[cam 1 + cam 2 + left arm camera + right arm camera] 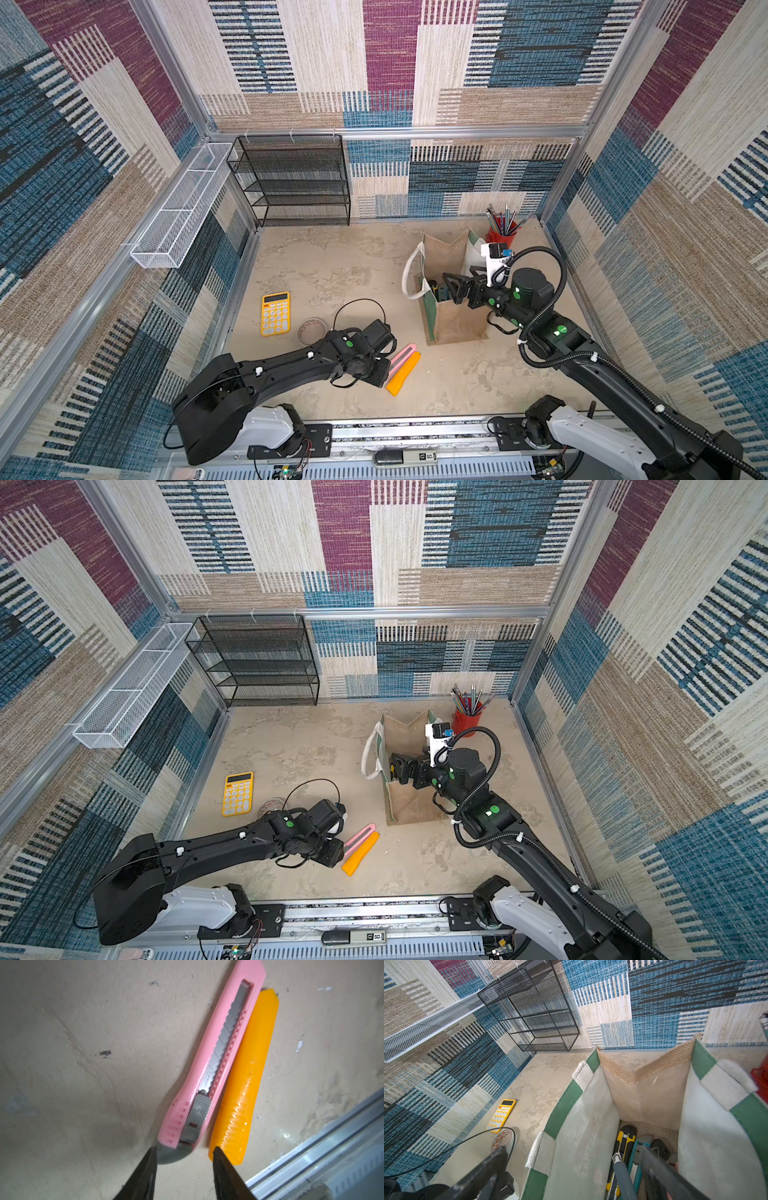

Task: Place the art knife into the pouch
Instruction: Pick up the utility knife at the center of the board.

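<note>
Left gripper (184, 1152) is sitting with jaws apart, straddling the pink knife's (216, 1053) butt end. Right gripper (571, 1159) is straddling the pouch (566, 1093) wall, spread wide.

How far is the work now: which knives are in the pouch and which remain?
Done: several knives already lie in the pouch, where the right gripper straddles one wall with open jaws. In hand: the left gripper straddles the pink knife end, not yet shut. Left: the pink and orange knife still lie on the table.
</note>
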